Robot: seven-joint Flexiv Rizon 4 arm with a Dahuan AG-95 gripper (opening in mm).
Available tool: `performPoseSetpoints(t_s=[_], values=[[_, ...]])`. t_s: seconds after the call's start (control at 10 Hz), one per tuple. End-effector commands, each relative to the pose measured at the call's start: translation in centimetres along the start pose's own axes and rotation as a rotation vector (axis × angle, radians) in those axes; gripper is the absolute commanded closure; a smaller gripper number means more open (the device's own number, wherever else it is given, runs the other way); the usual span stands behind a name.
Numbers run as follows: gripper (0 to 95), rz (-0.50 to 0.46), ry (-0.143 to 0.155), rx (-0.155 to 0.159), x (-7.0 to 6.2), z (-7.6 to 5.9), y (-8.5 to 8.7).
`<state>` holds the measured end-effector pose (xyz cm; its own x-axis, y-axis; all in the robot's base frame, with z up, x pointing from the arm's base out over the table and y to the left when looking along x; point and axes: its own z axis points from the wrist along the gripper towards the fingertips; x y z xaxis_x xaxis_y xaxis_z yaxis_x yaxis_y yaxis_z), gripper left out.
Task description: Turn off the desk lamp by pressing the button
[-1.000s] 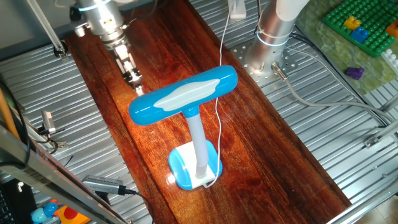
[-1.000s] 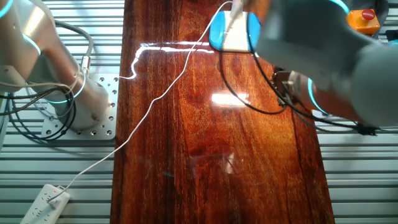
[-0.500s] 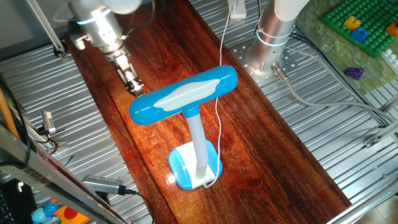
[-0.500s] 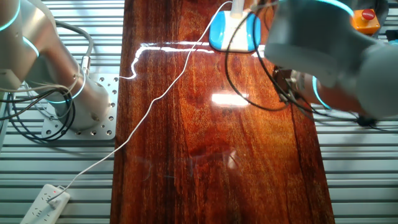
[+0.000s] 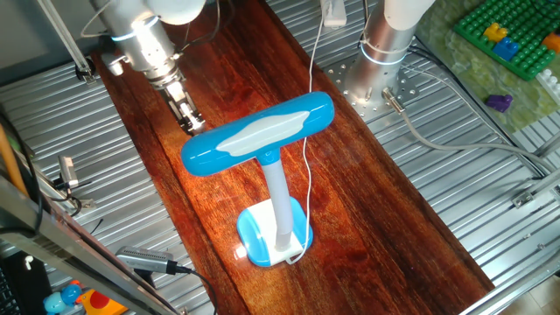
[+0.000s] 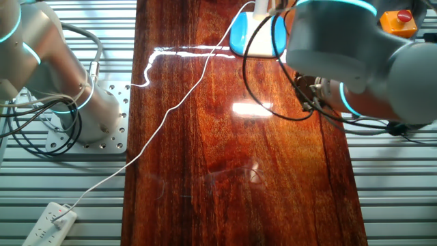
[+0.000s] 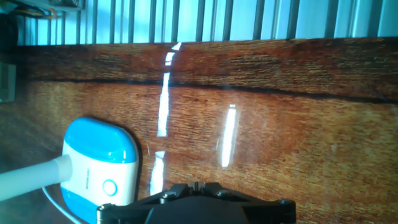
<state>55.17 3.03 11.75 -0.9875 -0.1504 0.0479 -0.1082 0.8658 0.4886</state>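
Note:
The desk lamp [image 5: 259,133] stands on the dark wooden board, with a blue and white oval head, a white stem [image 5: 277,197] and a blue base [image 5: 273,234]. It is lit and casts a glow on the wood. In the hand view its base [image 7: 99,163] lies at lower left, with the round white button [image 7: 109,186] on the white plate. My gripper [image 5: 187,122] hangs just beyond the far left end of the lamp head, well away from the base. Its fingertips [image 7: 196,185] touch each other and hold nothing. The other fixed view shows only the base [image 6: 256,34], partly behind my arm.
The lamp's white cable [image 5: 311,79] runs up the board to a power strip [image 6: 49,220]. A second arm's mount [image 5: 385,44] stands at the back right. Ribbed metal tabletop [image 5: 472,175] flanks the board. Toy bricks [image 5: 507,39] lie at the far right.
My gripper has come down a little towards the left end of the lamp head. My arm has shifted, leaving about as much of the lamp base in sight in the other fixed view. The lamp has not moved.

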Motion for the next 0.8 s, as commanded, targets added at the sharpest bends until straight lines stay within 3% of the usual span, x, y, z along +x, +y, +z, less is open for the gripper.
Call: performPoseSetpoints(t_s=[0.1,0.8], values=[[95.0,-0.03,0.027,-0.006,0.02,-0.02,0.02],[95.0,-0.217,0.118,-0.034,0.02,-0.02,0.02]])
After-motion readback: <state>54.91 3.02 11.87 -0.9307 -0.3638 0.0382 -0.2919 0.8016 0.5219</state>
